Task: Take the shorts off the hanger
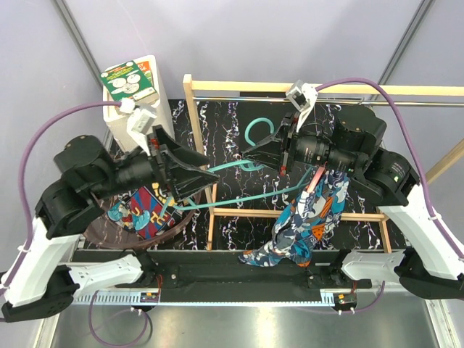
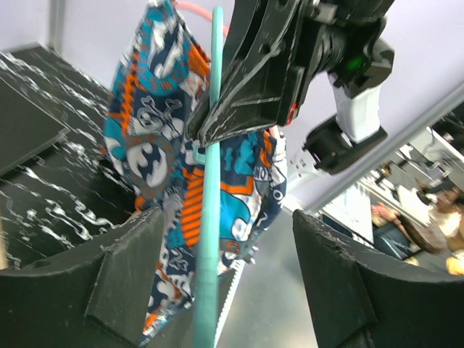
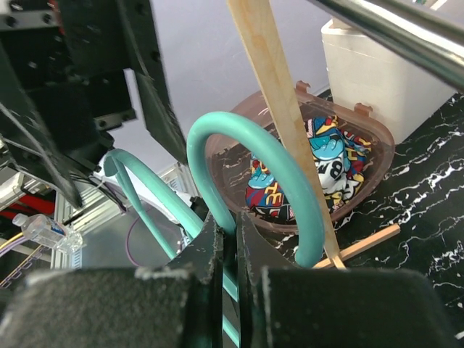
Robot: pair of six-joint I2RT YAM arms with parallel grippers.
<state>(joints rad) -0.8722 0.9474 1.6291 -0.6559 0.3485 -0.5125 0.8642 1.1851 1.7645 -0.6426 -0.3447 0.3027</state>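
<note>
The teal, orange and white shorts (image 1: 304, 217) hang from a pink hanger (image 1: 239, 197) in front of the right arm. They also show in the left wrist view (image 2: 156, 145). My right gripper (image 1: 250, 156) is shut on a teal hanger's neck just below its hook (image 3: 250, 145); the jaws (image 3: 225, 243) pinch the teal rod. My left gripper (image 1: 206, 177) is open, and the hanger's bar (image 2: 210, 217) passes between its fingers without being pinched. The comic-style navy, red and yellow shorts (image 1: 145, 210) lie in a brown basket (image 1: 98, 228) under the left arm, also seen in the right wrist view (image 3: 326, 156).
A wooden rack (image 1: 190, 109) with a metal rail (image 1: 420, 104) stands on the black marbled table (image 1: 225, 119). One of its posts (image 3: 275, 94) crosses close behind the hook. A white box (image 1: 134, 94) stands at the back left.
</note>
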